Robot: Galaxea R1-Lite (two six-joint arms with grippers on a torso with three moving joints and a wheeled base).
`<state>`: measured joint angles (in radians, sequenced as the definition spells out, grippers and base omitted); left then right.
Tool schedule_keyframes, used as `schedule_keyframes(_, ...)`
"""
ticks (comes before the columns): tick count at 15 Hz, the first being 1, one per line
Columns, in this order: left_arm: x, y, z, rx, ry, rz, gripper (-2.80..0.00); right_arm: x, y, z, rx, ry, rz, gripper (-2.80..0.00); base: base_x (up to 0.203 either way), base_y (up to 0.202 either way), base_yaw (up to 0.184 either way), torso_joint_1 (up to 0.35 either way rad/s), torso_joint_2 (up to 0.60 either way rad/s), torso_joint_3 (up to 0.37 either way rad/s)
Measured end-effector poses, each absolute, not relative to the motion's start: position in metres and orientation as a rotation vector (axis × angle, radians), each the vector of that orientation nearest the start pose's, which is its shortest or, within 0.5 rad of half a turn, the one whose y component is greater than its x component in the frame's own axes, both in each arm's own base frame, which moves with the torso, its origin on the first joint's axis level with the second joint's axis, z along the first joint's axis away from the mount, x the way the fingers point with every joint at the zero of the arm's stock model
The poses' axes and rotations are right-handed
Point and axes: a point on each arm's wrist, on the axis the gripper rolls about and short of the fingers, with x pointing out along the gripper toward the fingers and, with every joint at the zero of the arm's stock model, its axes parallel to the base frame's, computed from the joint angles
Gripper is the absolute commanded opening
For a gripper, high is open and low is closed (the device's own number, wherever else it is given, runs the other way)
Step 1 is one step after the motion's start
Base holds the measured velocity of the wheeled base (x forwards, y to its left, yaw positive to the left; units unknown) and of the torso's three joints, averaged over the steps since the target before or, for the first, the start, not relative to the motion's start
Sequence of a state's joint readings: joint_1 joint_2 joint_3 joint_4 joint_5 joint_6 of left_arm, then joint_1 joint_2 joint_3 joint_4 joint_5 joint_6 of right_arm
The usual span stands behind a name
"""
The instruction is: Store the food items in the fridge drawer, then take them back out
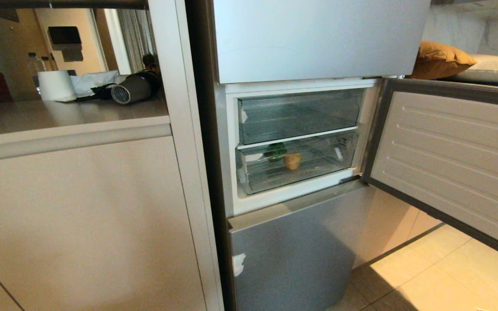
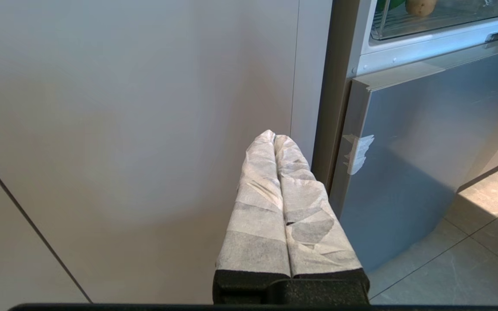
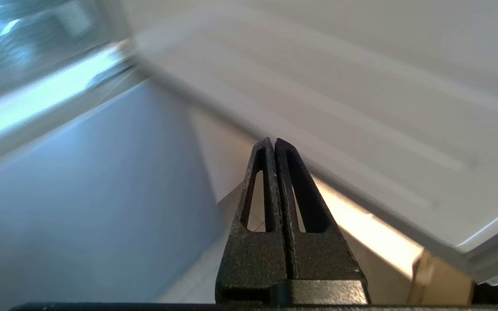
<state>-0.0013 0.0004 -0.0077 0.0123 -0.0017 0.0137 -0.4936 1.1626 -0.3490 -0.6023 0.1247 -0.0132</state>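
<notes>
Bun [image 1: 292,161] and bell pepper [image 1: 276,151] sit near left end of lower fridge drawer [image 1: 318,175], apparently pushed in; retrieval pending. Right gripper [image 3: 274,142] and left gripper [image 2: 274,137] closed, empty.

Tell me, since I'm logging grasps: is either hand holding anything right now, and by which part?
Nothing is held. The left hand and right hand are both shut and empty; the bun and green pepper lie in the fridge drawer.
</notes>
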Motion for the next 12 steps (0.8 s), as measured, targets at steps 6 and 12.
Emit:
schedule_keyframes(6, -0.023, 0.0, 0.076, 0.014, 0.005, -0.003, -2.8, 0.083, -0.038, 0.132, -0.024, 0.262, -0.235, -2.8, 0.0, 0.0, 0.0, 0.0, 0.0, 0.0)
schedule_keyframes(12, -0.023, 0.0, 0.076, 0.014, 0.005, -0.003, -2.8, 0.059, -0.024, 0.106, 0.012, 0.366, -0.201, -2.8, 0.0, 0.0, 0.0, 0.0, 0.0, 0.0)
